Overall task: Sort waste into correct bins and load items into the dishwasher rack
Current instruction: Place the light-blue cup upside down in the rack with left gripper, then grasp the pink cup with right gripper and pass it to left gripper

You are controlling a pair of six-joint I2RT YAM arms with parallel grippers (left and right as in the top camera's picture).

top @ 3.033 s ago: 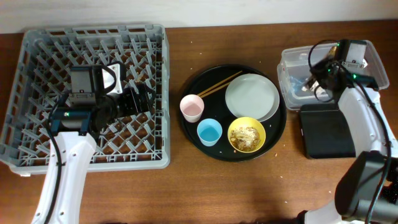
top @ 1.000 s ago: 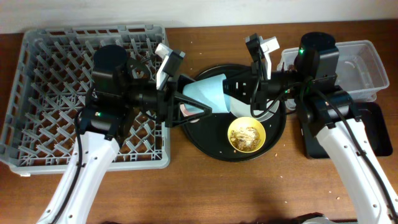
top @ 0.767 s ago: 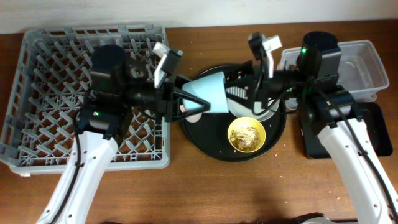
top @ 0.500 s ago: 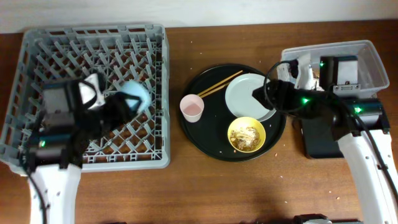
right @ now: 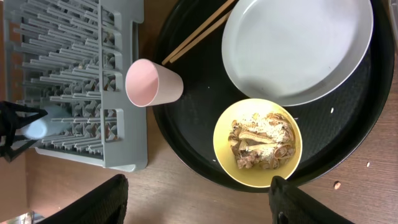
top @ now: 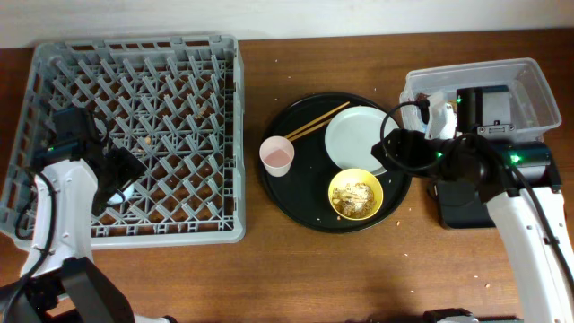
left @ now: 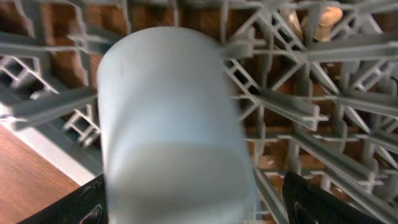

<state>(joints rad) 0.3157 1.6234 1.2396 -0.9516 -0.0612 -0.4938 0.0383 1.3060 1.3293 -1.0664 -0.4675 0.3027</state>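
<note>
The light-blue cup [left: 174, 124] sits rim-down among the pegs of the grey dishwasher rack [top: 224, 54], near the middle of its front. My left gripper [left: 199, 205] is open around the cup, with a gap on the right side. From overhead the left gripper [top: 119, 178] hides most of the cup. My right gripper [right: 199, 205] hovers open and empty high above the round black tray [top: 300, 193]. On that tray stand the pink cup [top: 277, 156], the grey plate [top: 359, 136], the chopsticks [top: 316, 120] and the yellow bowl [top: 355, 195] of food scraps.
A clear tub [top: 529, 81] stands at the back right, with a flat black tray [top: 466, 202] in front of it. My right arm covers part of both. A few crumbs lie on the wooden table near the bowl.
My left gripper carried the light-blue cup from the round tray to the middle of the rack's front and opened. My right arm moved left from the tub toward the tray and its jaws opened.
</note>
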